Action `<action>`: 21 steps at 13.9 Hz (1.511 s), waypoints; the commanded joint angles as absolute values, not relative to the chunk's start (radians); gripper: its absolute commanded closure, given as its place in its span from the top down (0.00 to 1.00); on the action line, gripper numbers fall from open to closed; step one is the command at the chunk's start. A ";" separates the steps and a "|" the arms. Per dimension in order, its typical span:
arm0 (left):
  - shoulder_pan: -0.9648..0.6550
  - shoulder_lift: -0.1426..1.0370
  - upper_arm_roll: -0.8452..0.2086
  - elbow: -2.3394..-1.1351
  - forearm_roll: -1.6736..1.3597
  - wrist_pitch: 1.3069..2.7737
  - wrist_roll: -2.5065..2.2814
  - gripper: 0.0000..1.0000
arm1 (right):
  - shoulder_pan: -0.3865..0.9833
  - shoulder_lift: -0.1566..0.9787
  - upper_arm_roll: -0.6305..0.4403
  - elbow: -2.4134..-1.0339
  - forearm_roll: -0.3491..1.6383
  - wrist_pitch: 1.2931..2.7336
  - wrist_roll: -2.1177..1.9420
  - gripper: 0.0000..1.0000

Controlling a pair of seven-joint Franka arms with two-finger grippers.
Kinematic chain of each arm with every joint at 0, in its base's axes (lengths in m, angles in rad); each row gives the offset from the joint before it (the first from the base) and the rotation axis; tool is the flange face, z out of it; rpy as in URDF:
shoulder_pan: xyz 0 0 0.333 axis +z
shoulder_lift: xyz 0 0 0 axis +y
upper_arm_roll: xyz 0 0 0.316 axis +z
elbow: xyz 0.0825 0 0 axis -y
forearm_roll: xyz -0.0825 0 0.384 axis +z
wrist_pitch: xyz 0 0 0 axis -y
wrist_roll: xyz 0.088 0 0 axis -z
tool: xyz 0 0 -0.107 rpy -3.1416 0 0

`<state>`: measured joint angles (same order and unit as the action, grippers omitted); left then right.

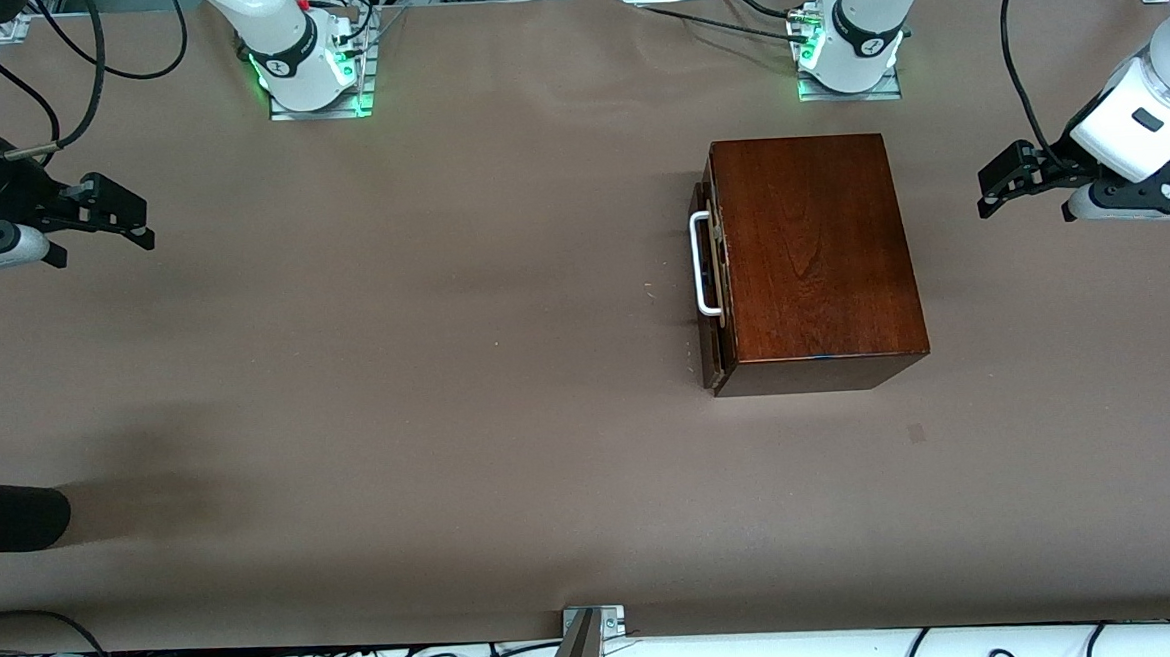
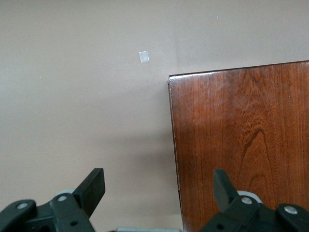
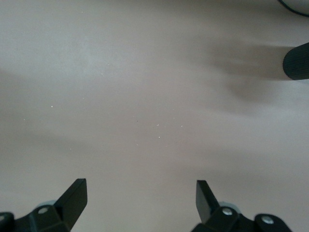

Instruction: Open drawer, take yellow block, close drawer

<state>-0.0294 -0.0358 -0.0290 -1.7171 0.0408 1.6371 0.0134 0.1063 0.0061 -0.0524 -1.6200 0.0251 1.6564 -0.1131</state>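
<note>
The drawer [image 1: 711,280] sits shut in its dark reddish-brown cabinet [image 1: 811,252], the front nearly flush with the box and its white bar handle [image 1: 703,264] facing the right arm's end of the tabletop [image 1: 427,377]. The cabinet stands toward the left arm's end, a little nearer the front camera than the left arm's base [image 1: 851,49]. No yellow block shows in any view.

Nothing stands in front of the handle. The other things lie well apart from the cabinet: a black rounded object [image 1: 9,514] at the tabletop's edge toward the right arm's end, a small square mark [image 1: 916,432] on the cloth just nearer the front camera than the cabinet (it reads pale in the left wrist view [image 2: 144,56]), and a metal bracket [image 1: 590,624] at the edge nearest the front camera.

The left pincer [image 1: 988,182] hangs released and empty beside the cabinet, at the left arm's end; its wrist view shows 2 spread fingers [image 2: 94,186] over the cabinet's edge and bare cloth. The right pincer [image 1: 134,220] waits over the right arm's end, also spread and empty, its fingers [image 3: 75,193] over plain cloth.

The tabletop is covered in a dull brown cloth, slightly rippled between the 2 bases [image 1: 311,72]. Black cables [image 1: 80,55] trail along the edges.
</note>
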 commanded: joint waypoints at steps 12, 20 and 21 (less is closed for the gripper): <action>-0.026 -0.017 -0.031 -1.670 0.067 1.594 0.032 1.00 | 0.103 0.005 -0.051 -1.611 0.026 1.646 -0.114 1.00; -0.028 -0.012 -0.035 -1.667 0.066 1.582 0.031 1.00 | 0.103 0.005 -0.051 -1.609 0.026 1.646 -0.114 1.00; -0.028 -0.012 -0.035 -1.667 0.066 1.575 0.029 1.00 | 0.103 0.005 -0.051 -1.609 0.026 1.644 -0.114 1.00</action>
<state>-0.0290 -0.0276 -0.0291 -1.7011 0.0408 1.6077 0.0146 0.1063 0.0061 -0.0525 -1.6200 0.0251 1.6564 -0.1131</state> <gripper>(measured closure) 0.000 0.000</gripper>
